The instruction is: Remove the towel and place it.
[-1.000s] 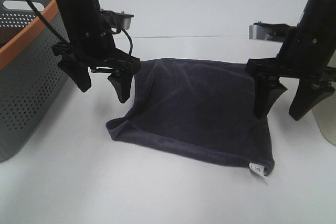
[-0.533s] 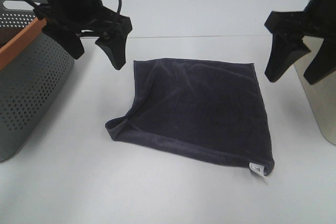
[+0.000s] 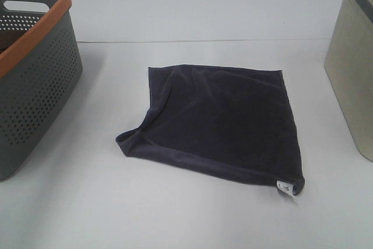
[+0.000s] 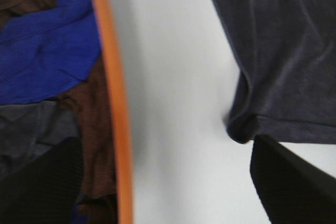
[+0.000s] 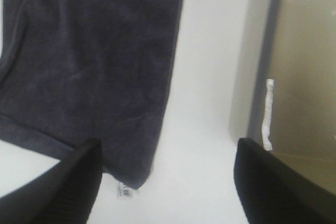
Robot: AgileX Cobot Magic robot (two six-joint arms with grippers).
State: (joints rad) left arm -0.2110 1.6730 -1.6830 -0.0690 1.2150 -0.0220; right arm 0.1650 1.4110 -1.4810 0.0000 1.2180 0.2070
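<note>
- One dark navy-purple soft cloth towel [image 3: 218, 126] lies flat on my white counter [image 3: 192, 16], untouched.
- Left hand [image 4: 168, 182] and right hand [image 5: 168, 182]: both spread apart, empty.

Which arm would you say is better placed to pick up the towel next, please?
Neither clearly: both grippers, left and right, are open and raised off the towel. Slight edge to the left, whose gripper is open wider.

White tabletop under even light

The table [image 3: 192, 4] has a seam line running across its far part.
</note>
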